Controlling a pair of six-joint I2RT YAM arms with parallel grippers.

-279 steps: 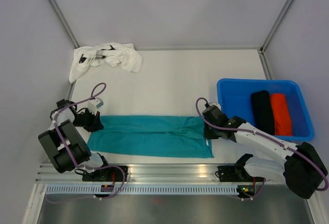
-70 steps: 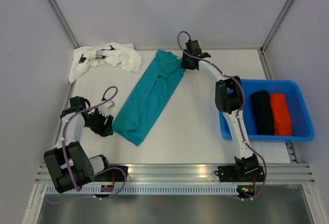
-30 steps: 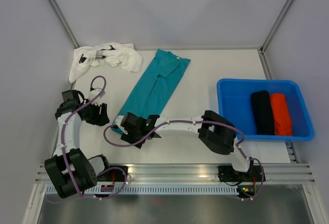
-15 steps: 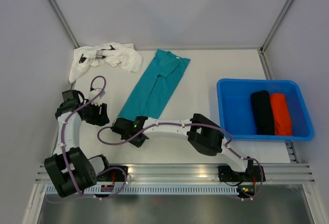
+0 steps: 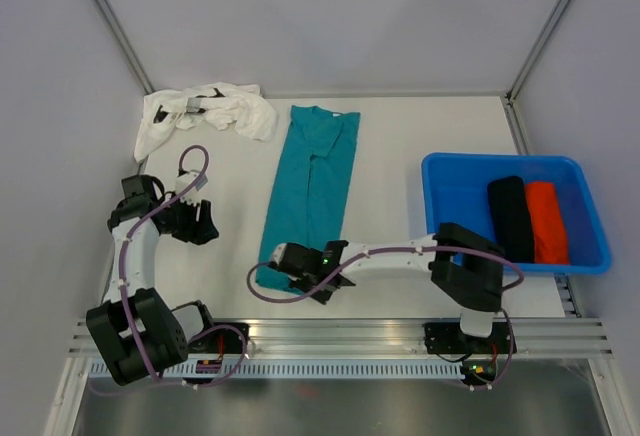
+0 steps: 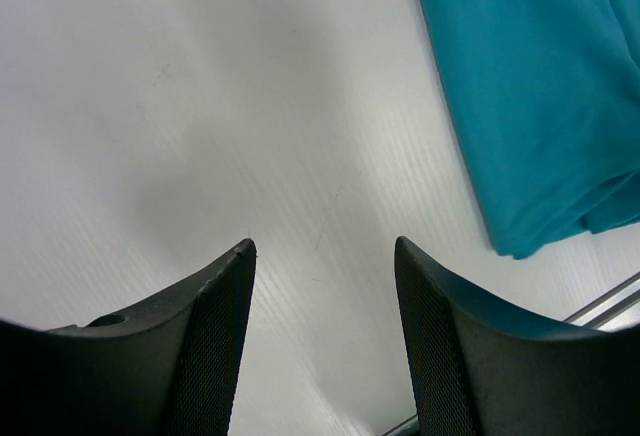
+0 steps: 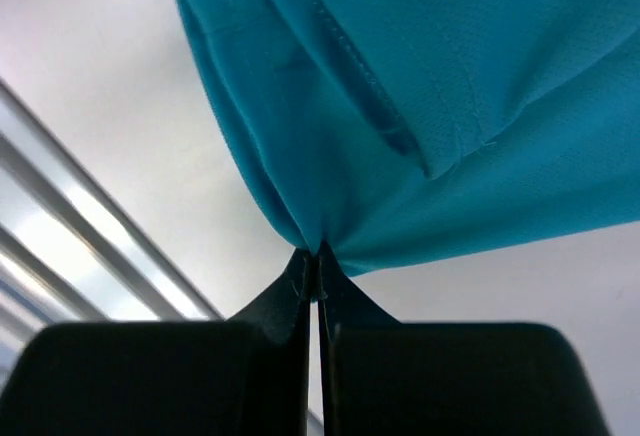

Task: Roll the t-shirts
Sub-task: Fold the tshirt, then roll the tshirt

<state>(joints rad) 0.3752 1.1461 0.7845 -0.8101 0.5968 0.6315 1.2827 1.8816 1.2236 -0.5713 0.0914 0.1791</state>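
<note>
On the white surface (image 5: 400,146), walled in pale grey, the folded teal t-shirt (image 5: 312,176) now lies almost straight, far to near; half a second ago it slanted. A blue tub (image 5: 430,206) at right holds a rolled black t-shirt (image 5: 510,218) and an orange-red t-shirt (image 5: 543,221). A white t-shirt (image 5: 210,111) sits crumpled in the far left corner. The right arm partly covers the teal t-shirt's near end, where the right claw (image 7: 313,268) is pressed together, pinching what looks like a folded edge. The left claw (image 6: 325,256) stands spread over bare surface.
</note>
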